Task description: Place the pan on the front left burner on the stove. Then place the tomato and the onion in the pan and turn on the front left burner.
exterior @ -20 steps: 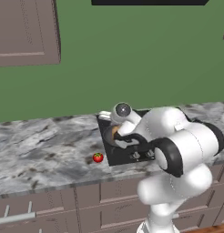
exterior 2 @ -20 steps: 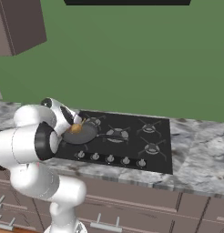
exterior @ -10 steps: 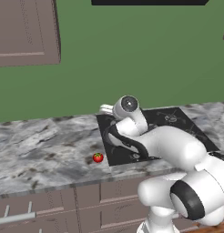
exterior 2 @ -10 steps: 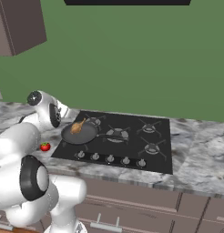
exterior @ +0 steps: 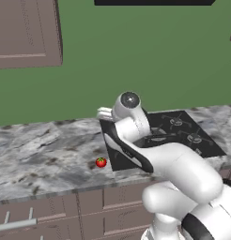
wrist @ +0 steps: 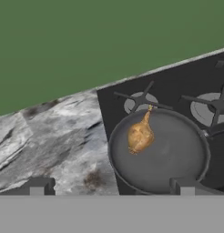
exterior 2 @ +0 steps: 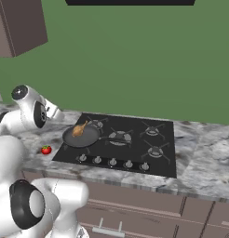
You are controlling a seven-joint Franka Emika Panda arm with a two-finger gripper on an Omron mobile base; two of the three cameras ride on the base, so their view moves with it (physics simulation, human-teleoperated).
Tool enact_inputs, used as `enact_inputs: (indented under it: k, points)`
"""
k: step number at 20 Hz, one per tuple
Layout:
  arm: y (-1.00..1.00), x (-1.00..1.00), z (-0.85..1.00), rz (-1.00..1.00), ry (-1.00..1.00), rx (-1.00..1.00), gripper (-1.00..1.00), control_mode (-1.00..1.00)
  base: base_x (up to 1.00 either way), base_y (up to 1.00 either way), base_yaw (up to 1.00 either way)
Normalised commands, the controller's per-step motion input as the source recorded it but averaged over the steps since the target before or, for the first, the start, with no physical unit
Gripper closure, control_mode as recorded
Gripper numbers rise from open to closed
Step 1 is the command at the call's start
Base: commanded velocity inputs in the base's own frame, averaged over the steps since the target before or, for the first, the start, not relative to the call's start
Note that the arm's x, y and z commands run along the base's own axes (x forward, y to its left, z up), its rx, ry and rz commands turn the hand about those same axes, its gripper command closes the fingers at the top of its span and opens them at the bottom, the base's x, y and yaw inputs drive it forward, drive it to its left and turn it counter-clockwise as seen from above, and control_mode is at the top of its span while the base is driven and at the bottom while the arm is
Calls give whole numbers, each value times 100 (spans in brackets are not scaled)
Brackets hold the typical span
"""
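The dark pan (exterior 2: pixel 84 137) sits on the front left burner of the black stove (exterior 2: pixel 135 149), its handle pointing right. The yellow-brown onion (exterior 2: pixel 79 129) lies inside the pan, toward its back left. The red tomato (exterior 2: pixel 46 149) rests on the marble counter just left of the stove, also seen as a tomato (exterior: pixel 101 162) in the left base view. My gripper (exterior 2: pixel 55 110) hovers open and empty above the counter left of the stove. In the hand view the gripper (wrist: pixel 111 187) looks down at the pan (wrist: pixel 168 159) and onion (wrist: pixel 140 135).
A row of silver knobs (exterior 2: pixel 111 161) runs along the stove's front edge. Marble counter (exterior: pixel 47 150) stretches to the left. A green wall stands behind, and a brown upper cabinet (exterior: pixel 26 33) hangs at the upper left.
My hand has swung left and up, from just over the pan to above the counter beside the stove. The onion stays in the pan and the tomato has not moved.
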Motion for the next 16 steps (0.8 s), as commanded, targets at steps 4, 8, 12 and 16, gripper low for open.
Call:
enact_inputs:
  k: [4,8,12,16]
  points:
    - [19,-65,0,3,9,0,-100,-100,0,0,0]
    - [11,-66,0,1,5,0,-100,-100,0,0,0]
    - [4,-53,-7,1,1,0,-100,-100,0,0,0]
    - [6,-27,-16,1,3,0,-100,-100,0,0,0]
